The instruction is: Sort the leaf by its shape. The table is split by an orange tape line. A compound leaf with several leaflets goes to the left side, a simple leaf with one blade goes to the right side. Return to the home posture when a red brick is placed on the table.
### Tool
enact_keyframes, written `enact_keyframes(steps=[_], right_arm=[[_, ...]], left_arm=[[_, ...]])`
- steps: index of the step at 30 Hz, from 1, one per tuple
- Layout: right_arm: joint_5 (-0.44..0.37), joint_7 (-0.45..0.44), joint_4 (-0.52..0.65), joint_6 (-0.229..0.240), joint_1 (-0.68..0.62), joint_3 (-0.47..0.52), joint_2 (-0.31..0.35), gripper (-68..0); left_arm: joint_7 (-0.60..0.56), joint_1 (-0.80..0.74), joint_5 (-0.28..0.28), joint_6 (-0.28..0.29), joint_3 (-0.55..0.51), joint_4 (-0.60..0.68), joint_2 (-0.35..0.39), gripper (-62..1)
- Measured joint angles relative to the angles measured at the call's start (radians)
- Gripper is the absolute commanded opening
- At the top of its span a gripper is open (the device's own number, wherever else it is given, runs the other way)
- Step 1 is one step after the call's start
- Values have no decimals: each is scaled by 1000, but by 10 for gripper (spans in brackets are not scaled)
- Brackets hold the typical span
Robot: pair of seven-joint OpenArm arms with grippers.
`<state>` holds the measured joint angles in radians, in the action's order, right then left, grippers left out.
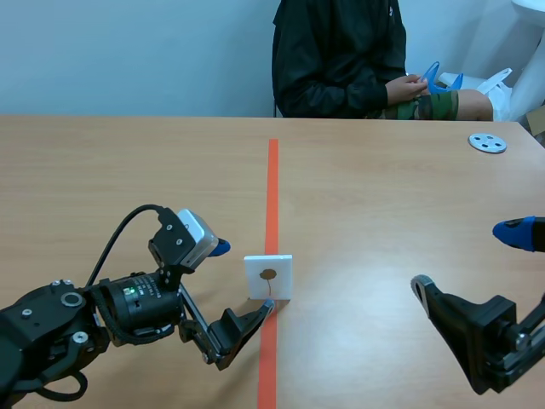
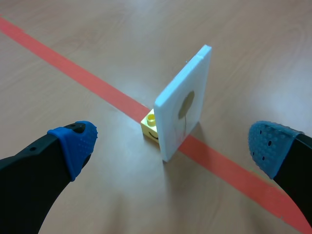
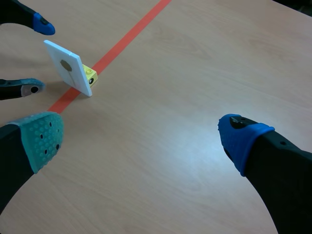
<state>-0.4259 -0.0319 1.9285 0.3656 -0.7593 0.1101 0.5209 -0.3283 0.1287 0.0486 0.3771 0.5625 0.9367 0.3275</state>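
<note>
A: where's the stiff white square leaf tile [image 2: 183, 109]?
B: upright on a yellow plastic brick [image 2: 150, 124], on the orange tape line [image 2: 87, 80], toward the bench [image 1: 383, 213] front edge. left tool [image 2: 173, 144] released, tile just ahead; right tool [image 3: 142, 136] released.
A: looks light, tippy. pinch flat faces, low.

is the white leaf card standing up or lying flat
Upright: the white card stands on edge on the tape line, a yellow brick at its base.

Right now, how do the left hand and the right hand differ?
The left hand has the white card just ahead; the right hand is far from it. The left hand is at the tape line; the right hand well off it. Both are open and empty.
</note>
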Motion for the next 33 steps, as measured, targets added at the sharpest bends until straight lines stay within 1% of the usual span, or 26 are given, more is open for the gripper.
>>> enact_keyframes(steps=[2,4,12,16,20,22,26,28,33], right_arm=[[0,0,0,0,0,0,0,4],[0,0,0,0,0,0,0,4],[0,0,0,0,0,0,0,4],[0,0,0,0,0,0,0,4],[0,0,0,0,0,0,0,4],[0,0,0,0,0,0,0,4],[0,0,0,0,0,0,0,4],[0,0,0,0,0,0,0,4],[0,0,0,0,0,0,0,4]], left_arm=[[-26,21,0,-12,24,-21,-6,14],[-26,45,0,-29,50,-42,-12,14],[-43,116,0,-34,139,-107,-29,14],[-45,118,0,-48,151,-124,-40,11],[-52,118,0,-51,170,-126,-39,-136],[-61,117,0,-51,171,-126,-40,-187],[-88,118,1,-51,171,-126,-40,-201],[-88,118,1,-48,171,-126,-40,-249],[-80,118,1,-50,171,-126,-40,-276]])
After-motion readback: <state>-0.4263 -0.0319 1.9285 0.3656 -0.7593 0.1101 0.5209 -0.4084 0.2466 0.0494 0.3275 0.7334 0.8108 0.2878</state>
